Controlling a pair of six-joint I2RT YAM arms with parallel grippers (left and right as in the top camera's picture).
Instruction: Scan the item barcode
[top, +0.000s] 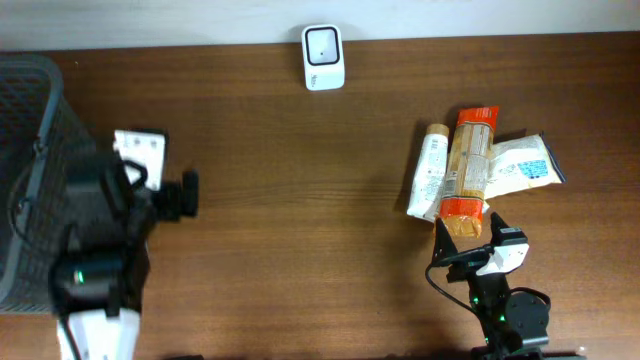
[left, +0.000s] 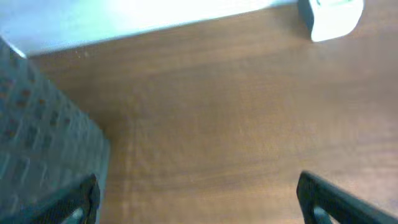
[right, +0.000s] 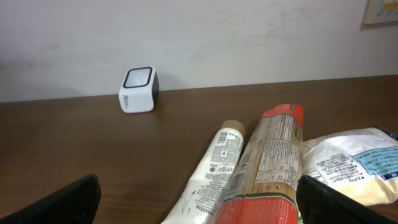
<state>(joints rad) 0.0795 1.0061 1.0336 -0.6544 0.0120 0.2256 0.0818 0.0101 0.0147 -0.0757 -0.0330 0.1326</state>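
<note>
Three items lie together at the right: a white tube (top: 428, 172) (right: 211, 168), a long orange-and-red packet (top: 470, 165) (right: 273, 155) partly on top of it, and a white-and-blue pouch (top: 522, 165) (right: 354, 165). The white barcode scanner (top: 323, 57) (right: 138, 91) (left: 333, 17) stands at the table's far edge, window up. My right gripper (top: 468, 240) (right: 199, 202) is open just short of the packet's red near end and holds nothing. At the left, my left gripper (top: 188, 196) (left: 199, 199) is open over bare wood, pointing down and toward the far edge.
A dark mesh basket (top: 30, 150) (left: 37, 143) fills the far left, right beside the left arm. A pale wall runs behind the table's far edge (right: 261, 84). Brown tabletop (top: 300, 200) lies between the two arms.
</note>
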